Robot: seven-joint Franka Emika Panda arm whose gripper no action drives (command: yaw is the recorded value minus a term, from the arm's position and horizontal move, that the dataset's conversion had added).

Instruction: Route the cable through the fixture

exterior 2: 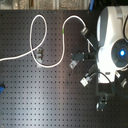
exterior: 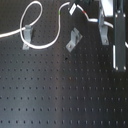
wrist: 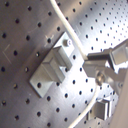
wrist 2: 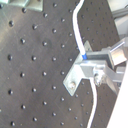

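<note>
The gripper [wrist 2: 90,59] sits low over the board, and in the second wrist view its metal fingers [wrist 2: 107,54] look pressed together on the cable [wrist 2: 77,25], pinching it right at a small blue mark. It's blurry, so that grip is a best reading.

From the pinch, the white cord runs away across the black perforated board [exterior: 60,95]. In the first wrist view it passes over a grey clip [wrist: 50,72]; which clip that is cannot be told.

In the first exterior view, the fixture [exterior: 103,29], slim and upright, stands just beside the arm. The slanted bracket [exterior: 74,40] is further toward the first exterior view's left, and the squat clip [exterior: 28,36] is beyond that, with the cord looping round it.

The danger now is that the cord looks thin and springy. If it goes in off-line it will probably ride over the forked top rather than drop in. Pulling hard could drag the far loops or slide the cable through the fingers.
</note>
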